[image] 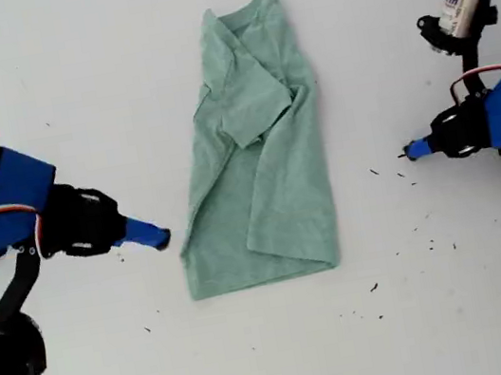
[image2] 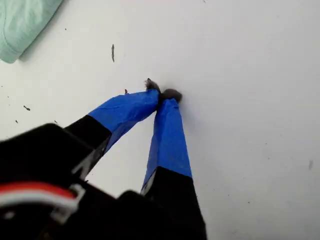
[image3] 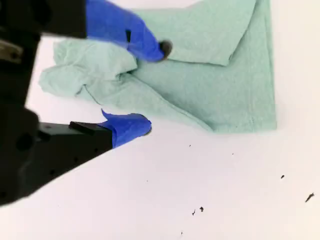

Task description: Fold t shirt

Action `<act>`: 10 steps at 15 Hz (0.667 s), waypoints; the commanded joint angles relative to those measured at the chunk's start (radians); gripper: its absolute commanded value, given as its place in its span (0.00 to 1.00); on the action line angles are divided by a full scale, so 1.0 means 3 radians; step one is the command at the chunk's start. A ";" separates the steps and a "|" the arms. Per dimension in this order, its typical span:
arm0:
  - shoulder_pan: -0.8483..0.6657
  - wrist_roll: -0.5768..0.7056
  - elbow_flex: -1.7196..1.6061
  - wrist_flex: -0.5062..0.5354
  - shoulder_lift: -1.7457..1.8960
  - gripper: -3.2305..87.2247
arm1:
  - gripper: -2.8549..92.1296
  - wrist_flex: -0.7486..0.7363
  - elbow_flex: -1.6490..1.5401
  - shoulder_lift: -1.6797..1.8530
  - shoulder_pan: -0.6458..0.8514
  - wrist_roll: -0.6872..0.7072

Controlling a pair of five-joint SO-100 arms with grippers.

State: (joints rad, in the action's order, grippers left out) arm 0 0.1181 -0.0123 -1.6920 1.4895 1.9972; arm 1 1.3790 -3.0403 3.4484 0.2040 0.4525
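At about 9 o'clock in the exterior view, the second end effector [image: 148, 233] is held well above the white surface [image: 41, 88], just beside the lower long edge of the t shirt [image: 257, 167]. In its own wrist view the jaws are seen spread wide, with one blue-taped fingertip [image3: 161, 48] over the cloth and the other over bare surface, so that the rumpled edge lies in the gap. Nothing is gripped. This stance is judged to be a preparation for pinching that edge.

The t shirt lies at the centre of the exterior view as a narrow column. The neck is towards 12 o'clock and the hem towards 6 o'clock. Both long sides have been turned inwards and a sleeve is laid across the middle. The lengthwise folds are therefore judged done, though loosely, since creases and a raised ridge are seen near the middle. A crosswise fold, hem towards neck, is judged to remain.

At about 3 o'clock in the exterior view, the first end effector [image: 415, 150] is parked well apart from the cloth. Its jaws are closed tip to tip on nothing, and they point at bare surface. It is probably kept there so that the cloth is left clear. Small dark specks [image: 375, 288] are scattered towards 5 o'clock.
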 commanded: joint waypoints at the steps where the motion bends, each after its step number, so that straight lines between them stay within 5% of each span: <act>1: 0.0072 -0.0020 0.0363 0.0041 -0.0337 0.35 | 0.05 0.0015 -0.0123 0.0061 0.0031 0.0000; 8: -0.0015 0.0061 0.0368 -0.0731 -0.1969 0.36 | 0.05 0.0015 -0.0133 0.0107 -0.0020 0.0010; 10: -0.0061 0.0020 0.0245 -0.0803 -0.2240 0.20 | 0.05 0.0015 -0.0133 0.0118 -0.0056 -0.0005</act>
State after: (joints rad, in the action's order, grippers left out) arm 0 0.1304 -0.0077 -1.6199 1.2625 1.3438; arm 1 1.3790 -3.0450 3.4653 0.2040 0.4525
